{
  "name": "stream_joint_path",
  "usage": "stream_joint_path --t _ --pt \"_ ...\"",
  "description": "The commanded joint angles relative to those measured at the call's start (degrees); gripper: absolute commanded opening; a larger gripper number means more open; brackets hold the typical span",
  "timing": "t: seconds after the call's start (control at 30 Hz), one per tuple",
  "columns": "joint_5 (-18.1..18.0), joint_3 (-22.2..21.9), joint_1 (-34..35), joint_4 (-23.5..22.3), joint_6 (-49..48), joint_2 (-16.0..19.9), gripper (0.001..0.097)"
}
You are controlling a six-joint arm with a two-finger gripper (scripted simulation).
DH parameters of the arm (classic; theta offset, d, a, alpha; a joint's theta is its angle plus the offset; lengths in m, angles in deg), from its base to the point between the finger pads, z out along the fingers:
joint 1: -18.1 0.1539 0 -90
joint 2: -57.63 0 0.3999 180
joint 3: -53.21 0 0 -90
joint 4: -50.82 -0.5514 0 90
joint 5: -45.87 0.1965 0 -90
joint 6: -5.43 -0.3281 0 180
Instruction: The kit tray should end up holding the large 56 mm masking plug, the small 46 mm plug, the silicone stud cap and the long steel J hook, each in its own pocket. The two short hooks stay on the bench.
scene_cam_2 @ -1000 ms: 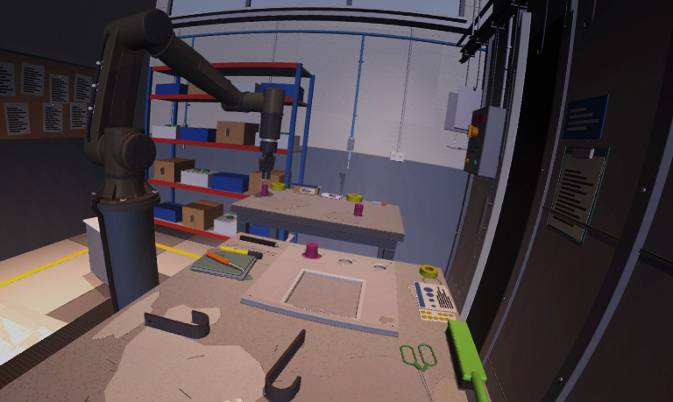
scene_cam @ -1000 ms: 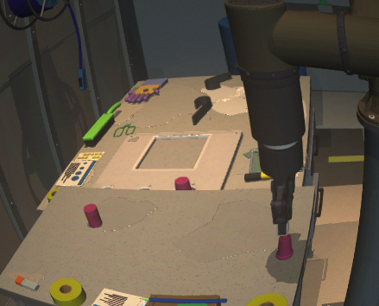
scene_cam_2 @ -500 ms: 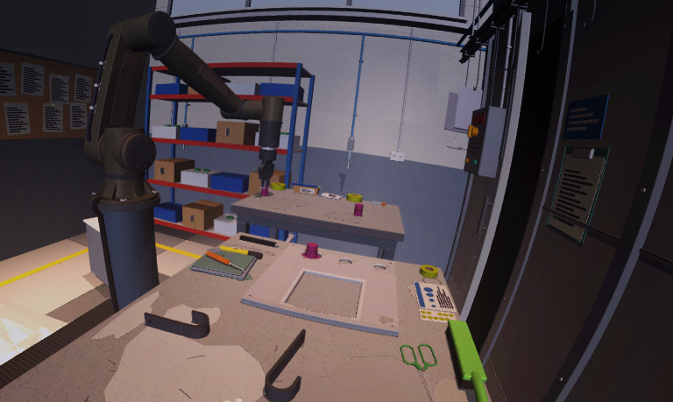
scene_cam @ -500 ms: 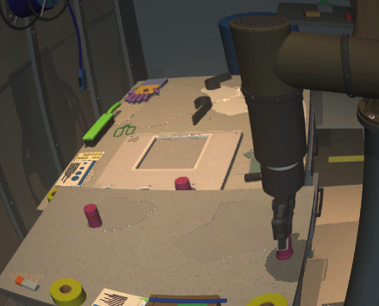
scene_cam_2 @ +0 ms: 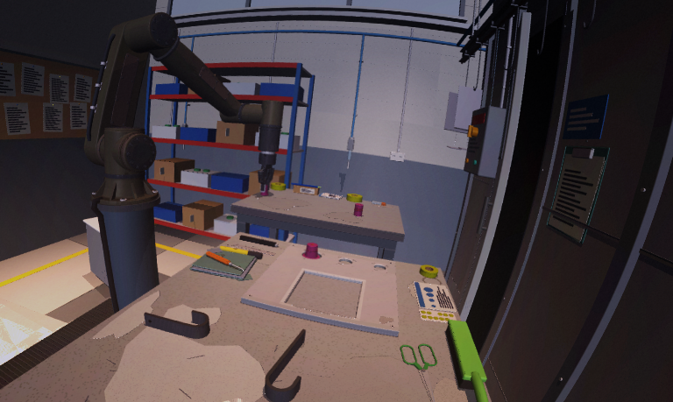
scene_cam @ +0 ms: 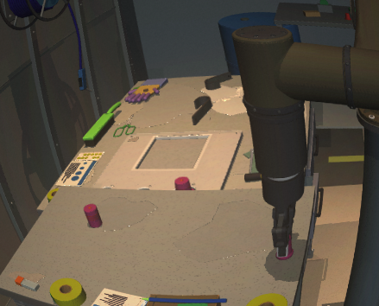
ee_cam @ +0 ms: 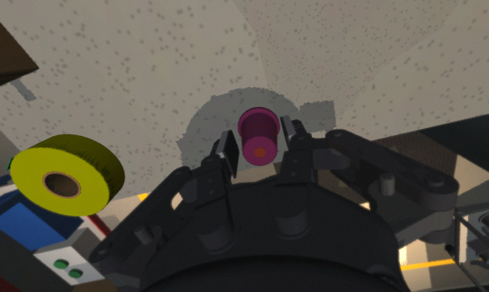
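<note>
A magenta plug [ee_cam: 258, 136] [scene_cam: 284, 250] [scene_cam_2: 265, 192] stands upright on the near table's right corner, between my fingers. A second magenta plug [scene_cam: 92, 215] [scene_cam_2: 358, 209] stands upright on the same table, toward its left side. A third magenta plug [scene_cam: 182, 183] [scene_cam_2: 311, 249] sits in a round pocket at the edge of the kit tray [scene_cam: 175, 159] [scene_cam_2: 325, 293] on the far bench. Two dark hooks [scene_cam: 201, 107] [scene_cam: 217, 80] lie on the bench beyond the tray. My gripper [ee_cam: 257, 145] [scene_cam: 283, 242] is lowered around the first plug and is open, holding nothing.
The table's right edge [scene_cam: 307, 250] runs just beside the gripper. Yellow tape rolls [ee_cam: 66, 174] [scene_cam: 67, 292] [scene_cam: 268, 300] sit along the table's front edge. A green tool [scene_cam: 99, 127], green scissors [scene_cam: 124, 130] and a purple glove [scene_cam: 144, 92] lie left of the tray.
</note>
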Motion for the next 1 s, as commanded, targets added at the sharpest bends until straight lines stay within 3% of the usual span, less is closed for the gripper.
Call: stream_joint_path --t 0.0,0.33,0.97 --pt "0.0 0.1 0.0 0.0 0.0 -0.1 0.0470" --pt "0.0 0.1 0.0 0.0 0.0 0.0 0.0465" --pt "0.0 0.0 0.0 0.0 0.0 0.0 0.0085"
